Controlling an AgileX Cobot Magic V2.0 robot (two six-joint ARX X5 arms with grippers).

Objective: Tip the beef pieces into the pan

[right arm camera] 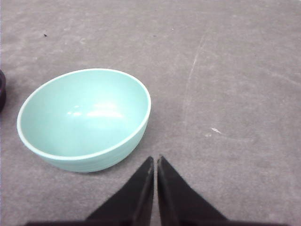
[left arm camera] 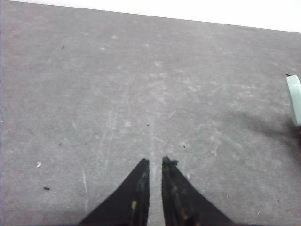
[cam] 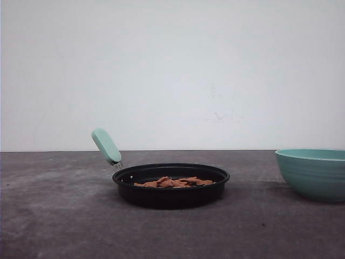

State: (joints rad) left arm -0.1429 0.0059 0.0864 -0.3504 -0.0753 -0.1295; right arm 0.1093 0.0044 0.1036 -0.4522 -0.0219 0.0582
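The black pan [cam: 161, 197] sits mid-table with its mint-green handle [cam: 106, 146] raised toward the back left. A flat heap of reddish-brown beef pieces [cam: 175, 182] lies inside it. In the left wrist view, my left gripper [left arm camera: 155, 162] hovers over bare table, jaws nearly together with nothing between them. The tip of the pan handle [left arm camera: 294, 99] shows at that frame's edge. My right gripper [right arm camera: 155, 159] is shut on nothing, just beside the teal bowl [right arm camera: 94, 157], whose inside is bare. A sliver of the pan [right arm camera: 1, 89] shows to the left of the bowl.
The teal ribbed bowl [cam: 312, 175] stands at the right of the grey table [cam: 59, 216], a short gap from the pan. A white wall rises behind the table's far edge.
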